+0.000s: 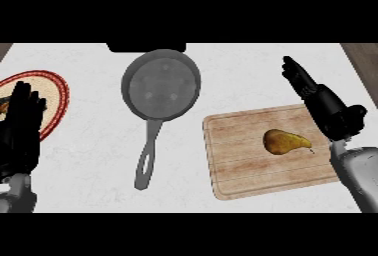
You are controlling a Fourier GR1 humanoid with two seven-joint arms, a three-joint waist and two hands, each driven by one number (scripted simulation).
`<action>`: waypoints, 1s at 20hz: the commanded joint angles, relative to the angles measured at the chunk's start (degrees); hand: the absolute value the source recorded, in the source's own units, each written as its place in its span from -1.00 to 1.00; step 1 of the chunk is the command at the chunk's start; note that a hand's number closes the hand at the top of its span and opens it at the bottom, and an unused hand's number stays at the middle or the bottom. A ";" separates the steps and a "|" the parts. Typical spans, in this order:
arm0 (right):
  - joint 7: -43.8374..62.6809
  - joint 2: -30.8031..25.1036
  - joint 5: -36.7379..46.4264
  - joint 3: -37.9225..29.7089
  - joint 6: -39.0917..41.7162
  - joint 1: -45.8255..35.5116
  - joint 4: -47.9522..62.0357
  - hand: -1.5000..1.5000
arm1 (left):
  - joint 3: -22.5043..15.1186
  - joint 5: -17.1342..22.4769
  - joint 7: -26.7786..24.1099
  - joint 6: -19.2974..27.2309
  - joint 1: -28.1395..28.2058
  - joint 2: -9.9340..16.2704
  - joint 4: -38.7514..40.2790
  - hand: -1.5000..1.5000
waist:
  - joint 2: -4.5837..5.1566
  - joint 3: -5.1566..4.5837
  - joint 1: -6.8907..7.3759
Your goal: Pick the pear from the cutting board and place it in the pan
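A wooden cutting board point(269, 155) lies on the pale, marbled surface point(88, 165), and I take it as my landmark. The pear point(285, 141) rests on the board, a little right of its middle, lying on its side with the narrow stem end pointing toward the board's right edge. Nothing touches the fruit.

The right hand point(325, 105) hangs over the board's upper right corner, above and to the right of the pear and apart from it. Its fingers point(295, 74) are straight and held close together, stretched away past the board's far edge; they hold nothing. The grey forearm point(358, 172) runs down along the board's right side.

Left of the board, with a strip of bare surface between, sits the dark grey pan point(161, 85). Its round bowl lies up beyond the board's far left corner, and its long handle point(148, 160) reaches back down alongside the board's left edge. The bowl holds nothing.

Much farther left of the board, past the pan, a plate point(55, 95) with a red rim lies at the edge of the view. The left hand point(21, 127) rests over it, fingers up and relaxed, covering much of the plate and gripping nothing.
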 commanded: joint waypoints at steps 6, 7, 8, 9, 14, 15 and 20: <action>11.19 -3.46 8.24 -17.47 -29.15 -1.43 1.08 1.00 | -3.16 -0.01 0.41 -4.86 -0.39 0.93 0.42 0.00 | -2.10 1.08 -3.47; 16.82 -8.14 14.12 -13.93 -28.60 5.48 7.28 1.00 | -3.40 1.25 1.14 -4.74 0.96 -0.45 1.01 0.00 | -1.32 0.44 -5.57; 18.45 -7.98 16.56 -14.53 -32.97 6.19 6.74 1.00 | -3.39 1.46 1.77 -4.80 0.81 -0.27 0.41 0.00 | -1.96 0.57 -5.38; 17.84 -9.87 20.95 -14.23 -36.20 6.96 5.71 1.00 | -2.94 1.67 1.28 -5.07 0.63 -0.30 1.80 0.00 | -1.92 0.45 -6.04; 32.07 -9.11 33.11 -6.67 -41.94 14.40 -0.32 -1.00 | -3.76 2.03 1.30 -6.93 1.65 0.17 1.03 0.00 | -2.77 0.46 -4.94; 34.21 -10.06 35.14 -5.69 -41.48 16.89 -1.10 -1.00 | -3.43 2.01 1.32 -6.47 2.01 0.09 0.78 0.00 | -2.93 0.44 -5.27; 50.08 -15.40 44.25 -0.01 -32.10 16.83 -10.55 -1.00 | -3.59 3.34 1.63 -9.36 1.25 0.92 0.90 0.00 | -2.52 0.44 -2.61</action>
